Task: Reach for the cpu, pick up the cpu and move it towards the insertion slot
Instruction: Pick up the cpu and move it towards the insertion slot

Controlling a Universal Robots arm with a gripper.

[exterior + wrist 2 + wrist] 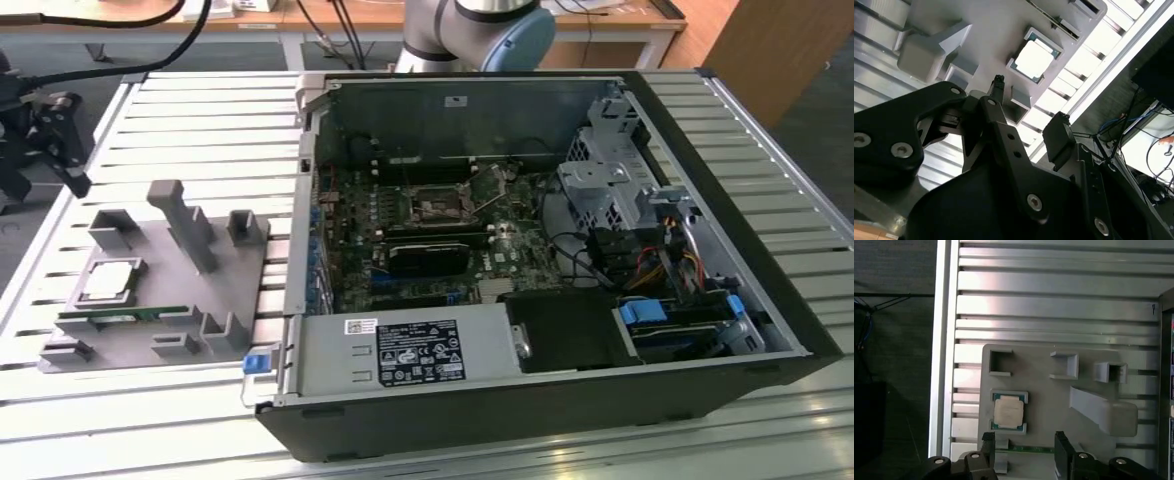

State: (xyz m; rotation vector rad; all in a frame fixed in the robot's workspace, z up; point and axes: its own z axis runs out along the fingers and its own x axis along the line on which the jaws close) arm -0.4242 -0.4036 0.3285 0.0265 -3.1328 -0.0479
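I'm holding the gripper [1024,440] wide open and empty near the cpu [1009,411], judging it light, stiff, fragile, best pinched by its opposite pale edges.

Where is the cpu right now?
The cpu sits in the grey holder at the exterior view's left, beside the open computer case, near the open tool.

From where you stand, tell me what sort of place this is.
Likely a robotics lab workbench: an open computer case on a slatted metal table, and the cpu resting in a grey fixture beside it.
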